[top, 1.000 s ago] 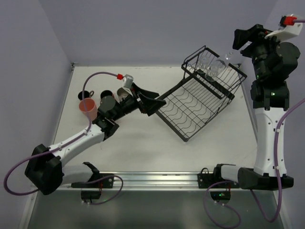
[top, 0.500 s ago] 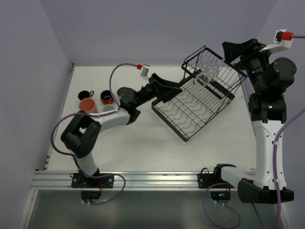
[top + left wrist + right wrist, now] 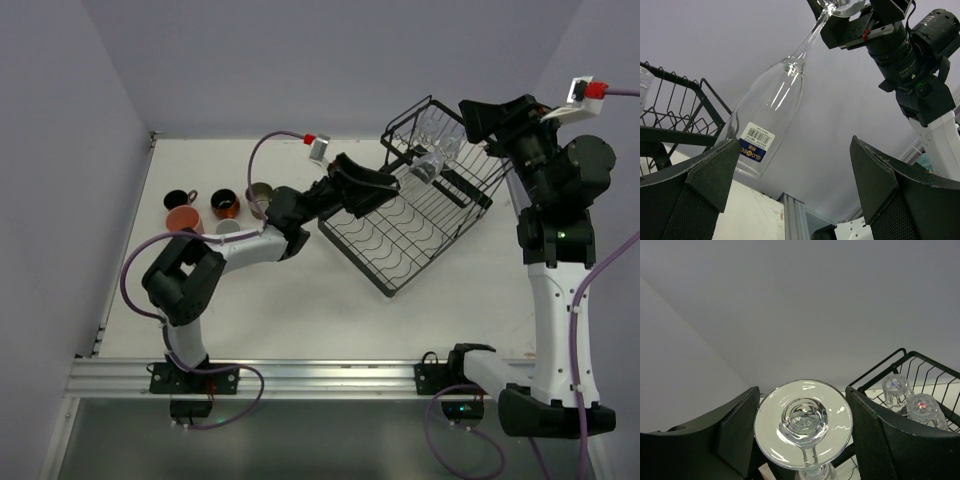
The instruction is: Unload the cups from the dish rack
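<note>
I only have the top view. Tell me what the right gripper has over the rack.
Observer: A clear stemmed flute. The right gripper holds it at the foot end, with the bowl tilted down toward the left arm.
Operator: Report the left gripper's jaws.
Observer: The left gripper is open. Its fingers are wide apart, and the flute's bowl shows between them in its wrist view.
Operator: Check the basket.
Observer: The right wrist view shows two small clear glasses in the raised basket of the dish rack.
</note>
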